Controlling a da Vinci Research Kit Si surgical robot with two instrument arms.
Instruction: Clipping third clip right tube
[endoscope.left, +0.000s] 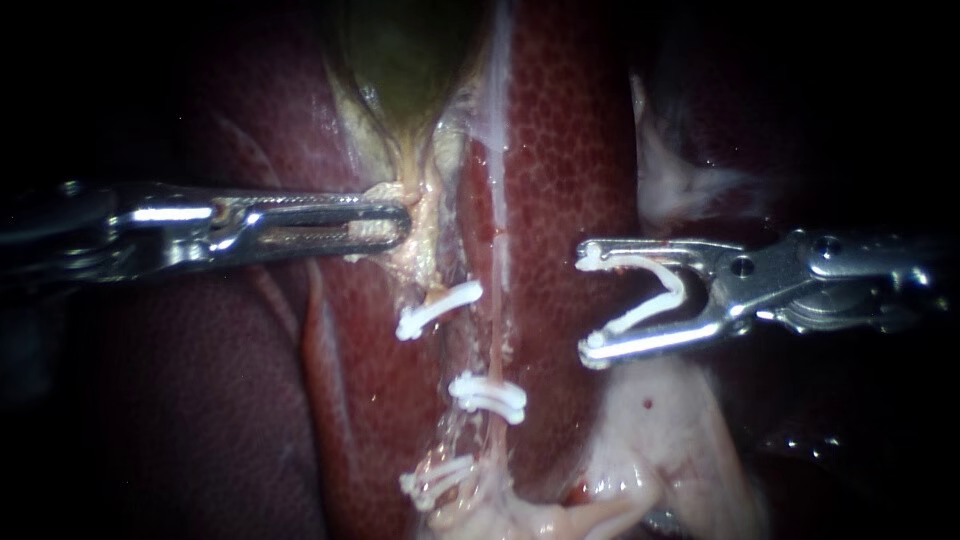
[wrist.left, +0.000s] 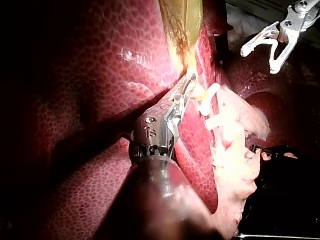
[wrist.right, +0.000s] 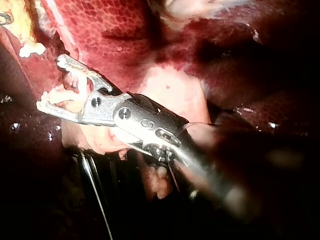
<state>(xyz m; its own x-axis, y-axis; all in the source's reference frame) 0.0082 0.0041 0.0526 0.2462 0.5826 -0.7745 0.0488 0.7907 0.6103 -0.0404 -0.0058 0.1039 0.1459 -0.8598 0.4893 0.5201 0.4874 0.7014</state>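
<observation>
The thin pink right tube (endoscope.left: 497, 330) runs down the middle of the endoscope view and carries two shut white clips (endoscope.left: 488, 395). To its left, a pale strand holds another clip (endoscope.left: 438, 308), and two more clips sit lower down. My right instrument (endoscope.left: 591, 305) hangs to the right of the tube, apart from it. Its jaws stand wide, with an open white V-shaped clip (endoscope.left: 650, 295) seated against both. My left instrument (endoscope.left: 395, 220) is shut on yellowish tissue at the neck of the gallbladder (endoscope.left: 400, 60). The left wrist view shows that grip (wrist.left: 187, 85).
Dark red mottled liver (endoscope.left: 570, 150) lies behind and on both sides of the tube. Pale fatty tissue (endoscope.left: 660, 430) sits below my right instrument, and a whitish shred (endoscope.left: 680, 185) lies above it. Everything beyond the lit tissue is dark.
</observation>
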